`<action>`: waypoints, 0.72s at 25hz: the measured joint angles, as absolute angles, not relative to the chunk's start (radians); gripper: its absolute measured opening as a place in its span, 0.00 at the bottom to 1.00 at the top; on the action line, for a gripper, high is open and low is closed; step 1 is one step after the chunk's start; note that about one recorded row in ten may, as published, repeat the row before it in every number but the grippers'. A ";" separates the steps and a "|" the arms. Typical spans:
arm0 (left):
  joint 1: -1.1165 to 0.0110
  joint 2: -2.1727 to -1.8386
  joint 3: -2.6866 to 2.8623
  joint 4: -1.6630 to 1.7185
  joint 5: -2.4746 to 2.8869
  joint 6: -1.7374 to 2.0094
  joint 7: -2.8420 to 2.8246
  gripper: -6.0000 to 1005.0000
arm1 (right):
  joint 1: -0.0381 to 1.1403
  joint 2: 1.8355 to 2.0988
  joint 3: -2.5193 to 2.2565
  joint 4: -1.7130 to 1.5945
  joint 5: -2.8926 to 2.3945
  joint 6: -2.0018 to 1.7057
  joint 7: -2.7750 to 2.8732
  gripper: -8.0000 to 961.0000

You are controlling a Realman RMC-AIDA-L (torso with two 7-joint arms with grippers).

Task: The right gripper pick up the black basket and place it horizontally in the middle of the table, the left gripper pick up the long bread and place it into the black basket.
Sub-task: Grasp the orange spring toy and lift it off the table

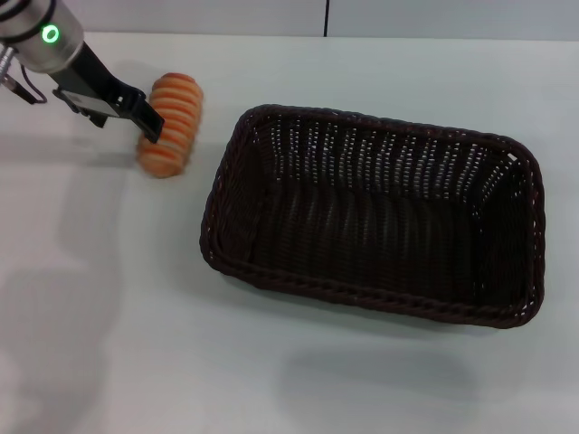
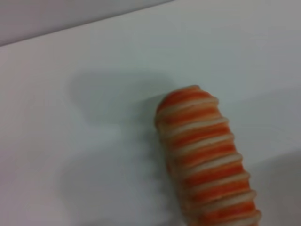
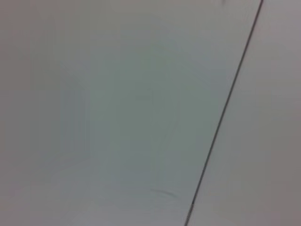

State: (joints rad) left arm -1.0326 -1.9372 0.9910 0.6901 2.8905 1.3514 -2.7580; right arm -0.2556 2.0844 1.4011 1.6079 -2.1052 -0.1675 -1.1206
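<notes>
The black basket (image 1: 237,136) stands on the white table (image 1: 118,325), right of the middle, with its long side running left to right; nothing lies in it. The long bread (image 1: 174,110) lies on the table at the far left, left of the basket and apart from it. My left gripper (image 1: 149,125), on the silver arm with the green ring light, reaches in from the far left corner and its black tip lies over the bread's middle. The left wrist view shows the bread (image 2: 204,160) close up on the white top. My right gripper is out of view.
The table's far edge meets a grey wall with a dark vertical seam (image 1: 326,18). The right wrist view shows only a pale surface crossed by a thin dark line (image 3: 225,108).
</notes>
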 joint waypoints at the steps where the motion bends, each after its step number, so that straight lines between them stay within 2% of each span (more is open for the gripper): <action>1: -1.034 -1.942 0.990 0.684 2.890 1.344 -2.756 0.80 | -0.251 2.083 1.394 1.608 -2.106 -0.172 -1.121 0.50; 3: -1.035 -1.944 0.989 0.682 2.890 1.340 -2.754 0.80 | -0.250 2.083 1.392 1.609 -2.109 -0.173 -1.121 0.50; 4: -1.036 -1.958 0.981 0.678 2.886 1.325 -2.748 0.80 | -0.249 2.083 1.390 1.611 -2.112 -0.174 -1.121 0.50; 9: -1.039 -1.984 0.929 0.675 2.882 1.302 -2.714 0.80 | -0.248 2.082 1.377 1.616 -2.125 -0.178 -1.121 0.50; 18: -1.039 -1.987 0.910 0.605 2.881 1.257 -2.686 0.80 | -0.245 2.082 1.349 1.631 -2.145 -0.180 -1.121 0.50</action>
State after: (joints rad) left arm -1.0393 -1.9872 0.9100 0.6050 2.8812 1.2572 -2.6856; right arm -0.2449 2.0824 1.3492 1.6307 -2.1452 -0.1795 -1.1206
